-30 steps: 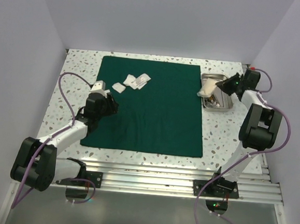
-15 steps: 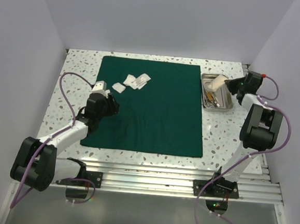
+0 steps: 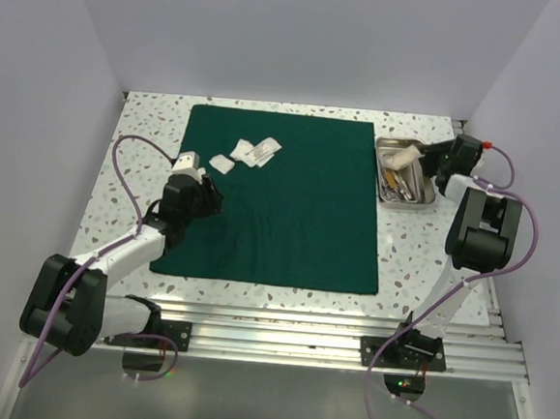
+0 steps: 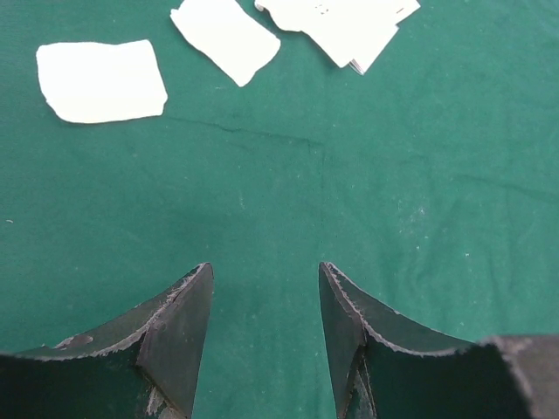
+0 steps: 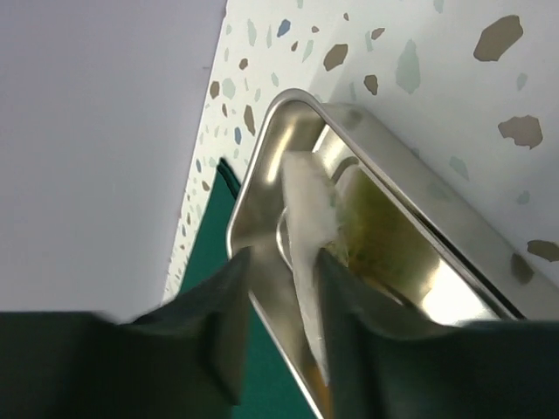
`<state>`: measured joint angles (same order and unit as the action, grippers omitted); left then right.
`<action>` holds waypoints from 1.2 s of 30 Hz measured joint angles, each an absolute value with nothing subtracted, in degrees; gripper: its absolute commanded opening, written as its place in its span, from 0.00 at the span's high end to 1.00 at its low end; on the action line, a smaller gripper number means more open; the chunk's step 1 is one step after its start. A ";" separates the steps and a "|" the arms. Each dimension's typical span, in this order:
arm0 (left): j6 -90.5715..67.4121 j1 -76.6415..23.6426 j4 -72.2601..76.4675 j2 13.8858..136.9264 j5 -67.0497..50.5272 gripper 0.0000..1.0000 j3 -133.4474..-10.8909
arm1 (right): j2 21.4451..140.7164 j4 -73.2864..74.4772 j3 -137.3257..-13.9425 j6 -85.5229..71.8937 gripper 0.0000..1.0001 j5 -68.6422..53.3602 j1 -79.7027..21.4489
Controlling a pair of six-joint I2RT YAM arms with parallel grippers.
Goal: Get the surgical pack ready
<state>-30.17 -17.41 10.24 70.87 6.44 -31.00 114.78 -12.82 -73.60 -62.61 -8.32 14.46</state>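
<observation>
The right hand (image 5: 281,262) is at the steel tray (image 5: 419,179) with its fingers parted. It is apparently not pinching the gauze pad (image 5: 307,214), which lies lengthwise between them. The left hand (image 4: 265,292) is half open and empty above the green drape (image 4: 410,201). It is the nearer hand to the loose pads (image 4: 100,80) ahead of it.

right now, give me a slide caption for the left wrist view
Left jaws stand apart and empty over the green drape, with three white gauze pads lying flat on it ahead.
</observation>
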 measured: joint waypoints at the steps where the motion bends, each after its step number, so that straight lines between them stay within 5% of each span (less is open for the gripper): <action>1: -30.17 -17.39 10.24 70.87 6.52 0.44 -31.00 | 114.78 -12.78 -73.58 -62.41 0.44 -7.86 14.22; 10: -30.20 -17.45 10.20 70.94 8.86 0.41 -31.00 | 114.10 -7.77 -74.04 -56.16 0.43 -1.78 11.46; 18: -30.57 -17.43 6.04 74.39 13.80 0.17 -35.92 | 107.72 0.16 -76.12 -46.22 0.45 5.41 2.39; 36: -34.94 -7.55 2.11 95.77 12.78 0.33 -52.53 | 101.23 -0.01 -72.90 -40.69 0.51 -0.03 -10.83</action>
